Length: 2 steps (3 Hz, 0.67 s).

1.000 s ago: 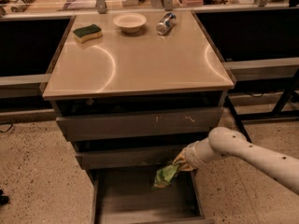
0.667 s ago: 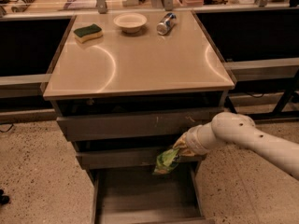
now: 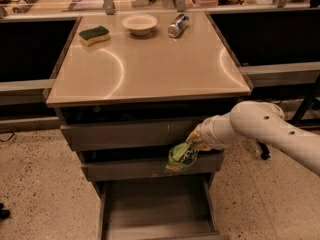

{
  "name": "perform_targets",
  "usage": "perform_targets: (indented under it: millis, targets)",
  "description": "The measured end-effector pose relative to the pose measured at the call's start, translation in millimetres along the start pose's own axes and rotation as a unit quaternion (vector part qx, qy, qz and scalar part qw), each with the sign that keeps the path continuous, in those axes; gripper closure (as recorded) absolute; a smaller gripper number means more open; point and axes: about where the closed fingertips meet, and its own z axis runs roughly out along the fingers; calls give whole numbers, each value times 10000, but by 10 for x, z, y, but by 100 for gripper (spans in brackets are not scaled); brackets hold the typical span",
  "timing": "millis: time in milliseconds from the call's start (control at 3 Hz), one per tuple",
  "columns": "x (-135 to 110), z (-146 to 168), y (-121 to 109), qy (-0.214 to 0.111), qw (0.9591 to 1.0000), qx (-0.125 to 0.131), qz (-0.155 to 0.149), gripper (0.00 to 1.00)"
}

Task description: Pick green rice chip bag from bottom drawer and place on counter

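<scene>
The green rice chip bag (image 3: 181,156) hangs from my gripper (image 3: 196,140), in front of the middle drawer front. The gripper is shut on the bag's top edge, at the end of the white arm that comes in from the right. The bottom drawer (image 3: 155,209) is pulled open below the bag, its flat dark inside showing. The counter (image 3: 150,64) is the tan glossy tabletop above; the bag is below its front edge and to the right of centre.
On the counter's far side are a green-topped yellow sponge (image 3: 94,34), a small white bowl (image 3: 139,23) and a metal can (image 3: 177,25) lying on its side. A cluttered desk (image 3: 75,1) runs behind. Speckled floor lies at both sides.
The gripper has lifted the bag up out of the bottom drawer, from just above its inside to the height of the middle drawer front.
</scene>
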Motion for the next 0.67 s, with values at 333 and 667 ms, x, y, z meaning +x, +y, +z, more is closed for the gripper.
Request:
perform_targets:
  millis: [333,667]
  targets:
    - [-134,-126,-132,-114,9998,38,-146,100]
    - [-536,-521,-322,-249,9991,-50,-327,100]
